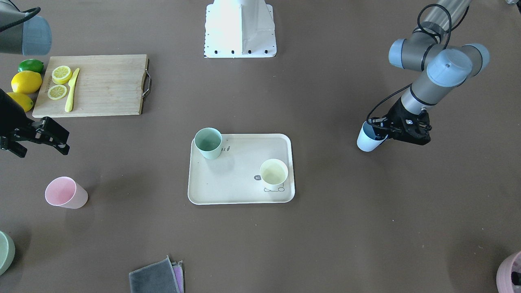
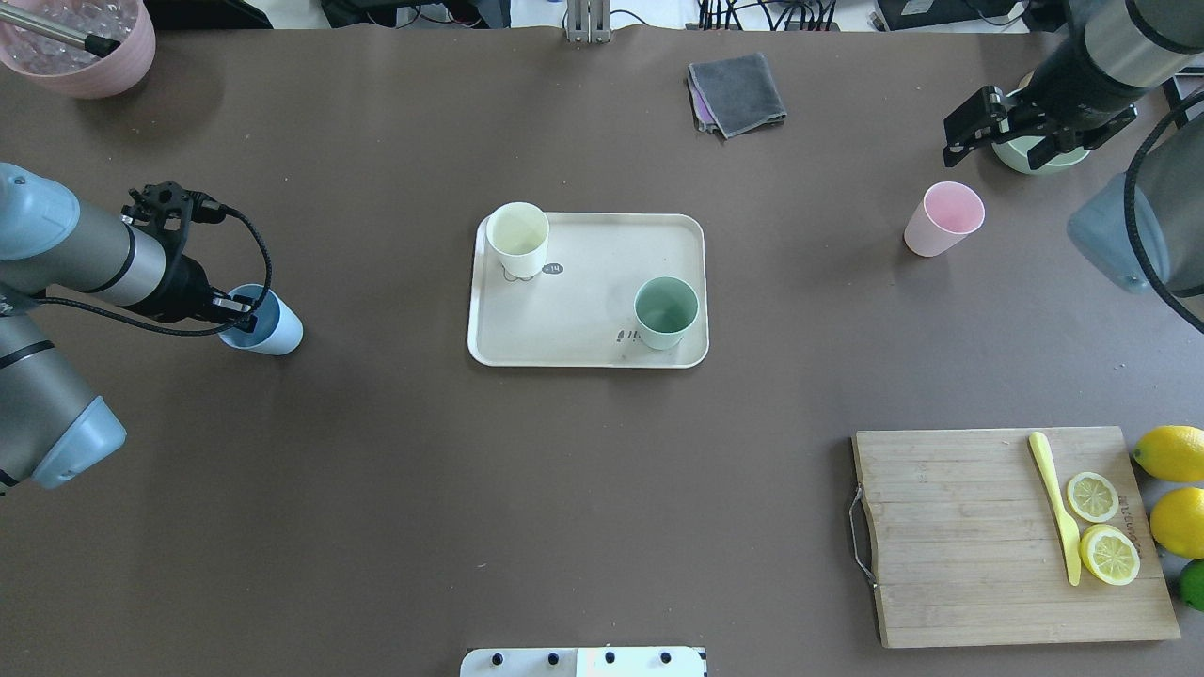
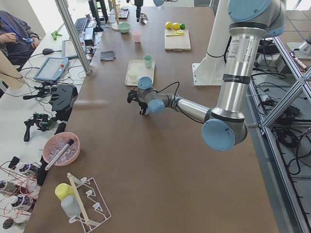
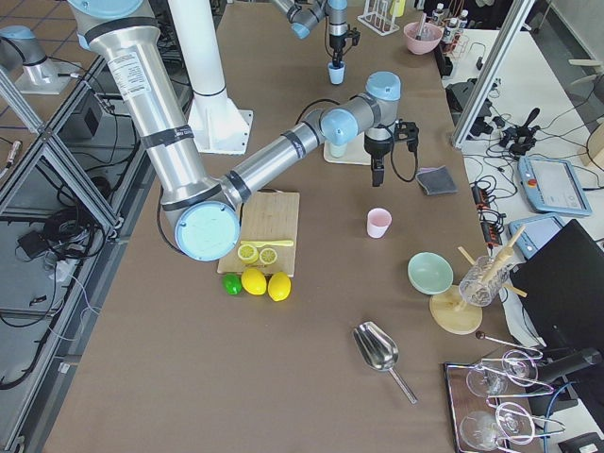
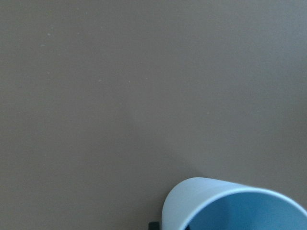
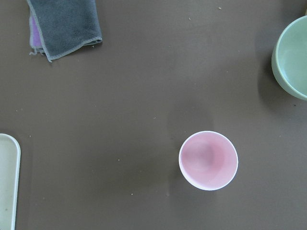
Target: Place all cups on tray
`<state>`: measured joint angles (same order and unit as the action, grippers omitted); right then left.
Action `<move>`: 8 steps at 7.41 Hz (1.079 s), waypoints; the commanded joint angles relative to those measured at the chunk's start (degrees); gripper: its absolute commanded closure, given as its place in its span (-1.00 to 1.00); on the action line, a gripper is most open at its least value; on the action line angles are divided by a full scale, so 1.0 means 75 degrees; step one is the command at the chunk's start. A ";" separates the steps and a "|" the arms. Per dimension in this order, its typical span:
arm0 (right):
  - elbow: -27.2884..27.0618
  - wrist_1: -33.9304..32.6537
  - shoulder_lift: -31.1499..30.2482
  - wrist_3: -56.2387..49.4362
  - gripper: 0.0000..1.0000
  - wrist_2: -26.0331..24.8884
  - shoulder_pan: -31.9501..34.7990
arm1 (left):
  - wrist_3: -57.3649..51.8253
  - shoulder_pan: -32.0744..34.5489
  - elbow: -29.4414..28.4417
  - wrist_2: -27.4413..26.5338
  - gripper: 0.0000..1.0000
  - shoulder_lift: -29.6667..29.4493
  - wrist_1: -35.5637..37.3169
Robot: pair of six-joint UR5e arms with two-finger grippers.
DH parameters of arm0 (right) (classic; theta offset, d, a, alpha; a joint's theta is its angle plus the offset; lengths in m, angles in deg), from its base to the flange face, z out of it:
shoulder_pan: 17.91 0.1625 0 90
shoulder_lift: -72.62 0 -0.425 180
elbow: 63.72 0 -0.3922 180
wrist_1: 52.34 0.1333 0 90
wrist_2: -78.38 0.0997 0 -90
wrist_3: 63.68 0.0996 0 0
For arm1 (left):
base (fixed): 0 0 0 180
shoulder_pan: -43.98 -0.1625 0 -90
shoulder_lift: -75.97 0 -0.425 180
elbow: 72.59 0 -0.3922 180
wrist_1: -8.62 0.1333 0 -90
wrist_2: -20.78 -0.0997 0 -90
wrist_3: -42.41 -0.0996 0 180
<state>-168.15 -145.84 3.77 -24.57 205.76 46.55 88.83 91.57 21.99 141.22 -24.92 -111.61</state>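
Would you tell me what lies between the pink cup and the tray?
Nothing: the overhead view shows only bare brown table between the pink cup and the tray; the grey cloth lies off that line.

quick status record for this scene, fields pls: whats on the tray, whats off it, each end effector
tray: flat cream rectangular tray
on it: mint green tapered cup, cream-yellow tapered cup
off it: pink tapered cup, light blue tapered cup
left end effector: at the light blue cup's rim, grip unclear
right end effector: open, empty
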 commanded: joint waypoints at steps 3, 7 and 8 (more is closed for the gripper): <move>-0.0021 0.0010 -0.0368 -0.0163 -1.00 -0.0050 0.0007 | 0.0928 -0.0109 0.0257 0.0020 1.00 -0.1987 0.1976; 0.0470 -0.0001 -0.0640 -0.1544 -1.00 -0.0074 0.0263 | 0.2468 -0.1360 -0.0817 -0.0713 1.00 -0.3711 0.2050; 0.0588 -0.0001 -0.0628 -0.1640 -1.00 -0.0062 0.0346 | 0.2494 -0.1503 -0.1170 -0.0996 1.00 -0.3948 0.2003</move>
<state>-165.13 -145.82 -0.96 -34.93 205.21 48.28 106.12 82.42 16.82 136.86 -51.30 -96.31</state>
